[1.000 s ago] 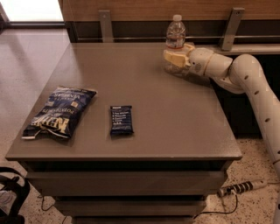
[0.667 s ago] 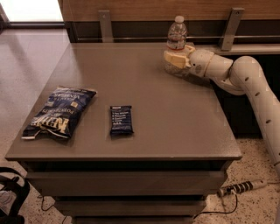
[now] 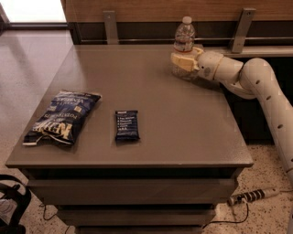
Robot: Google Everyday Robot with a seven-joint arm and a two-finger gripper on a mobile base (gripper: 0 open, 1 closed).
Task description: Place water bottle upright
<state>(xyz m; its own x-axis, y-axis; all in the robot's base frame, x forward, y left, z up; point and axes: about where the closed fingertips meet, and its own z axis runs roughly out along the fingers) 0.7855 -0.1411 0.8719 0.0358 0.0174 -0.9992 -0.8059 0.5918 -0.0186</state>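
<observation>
At back, claw (image 3: 184, 62) seemingly around water bottle (image 3: 184, 36)

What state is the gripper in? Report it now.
Gripper: opening around the upright water bottle, at the far right side of the table.

Likely an office break area or test lab: a grey counter (image 3: 183, 137) with drawers (image 3: 132, 189) stands on a speckled terrazzo floor (image 3: 265, 167) against a wood-panelled wall (image 3: 146, 7) with metal brackets (image 3: 110, 25). A power strip (image 3: 249, 196) lies on the floor. On the counter are a chip bag (image 3: 62, 119) and a snack bar (image 3: 126, 124) — the gripper (image 3: 184, 61) is opening around a bottle (image 3: 184, 34) at its far edge.
</observation>
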